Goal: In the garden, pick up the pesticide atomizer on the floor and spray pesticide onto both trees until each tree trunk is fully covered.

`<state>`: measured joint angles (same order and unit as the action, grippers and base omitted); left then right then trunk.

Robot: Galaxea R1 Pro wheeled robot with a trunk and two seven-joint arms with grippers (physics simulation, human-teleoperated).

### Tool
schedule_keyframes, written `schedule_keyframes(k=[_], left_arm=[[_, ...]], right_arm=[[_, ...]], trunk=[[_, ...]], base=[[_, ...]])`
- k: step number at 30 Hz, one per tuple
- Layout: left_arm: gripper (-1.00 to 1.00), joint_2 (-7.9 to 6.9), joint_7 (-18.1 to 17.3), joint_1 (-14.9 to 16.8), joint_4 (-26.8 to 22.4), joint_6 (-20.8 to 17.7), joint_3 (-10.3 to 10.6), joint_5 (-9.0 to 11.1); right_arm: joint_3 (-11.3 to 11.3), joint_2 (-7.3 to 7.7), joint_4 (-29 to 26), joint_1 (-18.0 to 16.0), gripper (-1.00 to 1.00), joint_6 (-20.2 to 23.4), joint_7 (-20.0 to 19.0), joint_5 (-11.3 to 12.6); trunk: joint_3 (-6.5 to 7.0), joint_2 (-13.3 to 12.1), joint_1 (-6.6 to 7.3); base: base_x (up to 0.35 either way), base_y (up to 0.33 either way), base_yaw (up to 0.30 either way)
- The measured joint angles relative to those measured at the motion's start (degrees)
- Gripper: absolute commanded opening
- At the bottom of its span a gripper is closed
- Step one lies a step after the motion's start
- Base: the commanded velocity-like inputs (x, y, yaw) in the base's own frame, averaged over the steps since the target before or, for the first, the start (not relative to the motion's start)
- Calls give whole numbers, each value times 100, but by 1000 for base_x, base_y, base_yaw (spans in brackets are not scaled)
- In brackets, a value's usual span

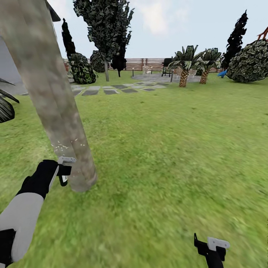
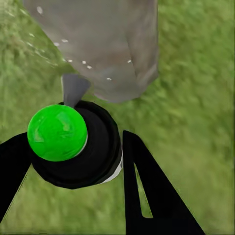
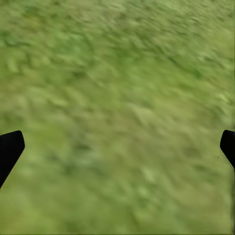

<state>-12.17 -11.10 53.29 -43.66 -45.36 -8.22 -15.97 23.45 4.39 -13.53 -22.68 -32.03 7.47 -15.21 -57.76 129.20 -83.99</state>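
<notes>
The left gripper pinches the pesticide atomizer just beside the near tree trunk (few whitish specks yet); the far tree remains unsprayed. The right gripper hangs spread.

We find the tree trunk directly before our left end effector, just beside it, so this way is blocked. Around our right end effector lies open lawn, free on every side.
</notes>
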Motion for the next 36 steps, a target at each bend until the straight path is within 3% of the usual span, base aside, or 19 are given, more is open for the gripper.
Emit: schedule_keyframes(k=[3, 10, 16, 22, 29, 31, 33, 36], left_arm=[[-100, -135, 194, -16, 39, 4, -46, 23], [-100, -42, 222, -134, 84, 5, -58, 78], [-100, -118, 223, -195, 481, 36, -117, 44], [-100, -59, 223, -292, 490, 189, -115, 37], [-100, -90, 231, -343, 507, 215, -128, 43], [-100, -95, 229, -428, 727, 370, -129, 44], [-100, -98, 231, -567, 971, 773, -129, 51], [-100, -104, 296, -605, 1050, 900, -133, 42]], right_arm=[[-1, 0, 0, 0, 100, 1, 0, 0], [-3, 0, 0, 0, 100, -1, 0, 1], [-7, 0, 0, 0, 100, -2, 0, 1], [-7, 0, 0, 0, 100, -4, 0, 1], [-6, 5, 0, 0, 100, 1, 0, 0], [0, 1, 0, 0, 100, 1, 0, 1], [-4, 0, 0, 0, 100, 2, 0, 0], [-6, 0, 0, 0, 100, -1, 0, 0]], trunk=[[0, 0, 0], [0, 0, 0], [0, 0, 0], [0, 0, 0], [0, 0, 0], [-1, 0, -1], [-1, 0, 0], [0, 0, 0]], base=[[172, -245, 1], [74, -103, 200], [1, -1, 270], [134, -128, 38], [201, -203, 0], [163, -232, 45], [158, -236, 197], [120, -166, 255]])
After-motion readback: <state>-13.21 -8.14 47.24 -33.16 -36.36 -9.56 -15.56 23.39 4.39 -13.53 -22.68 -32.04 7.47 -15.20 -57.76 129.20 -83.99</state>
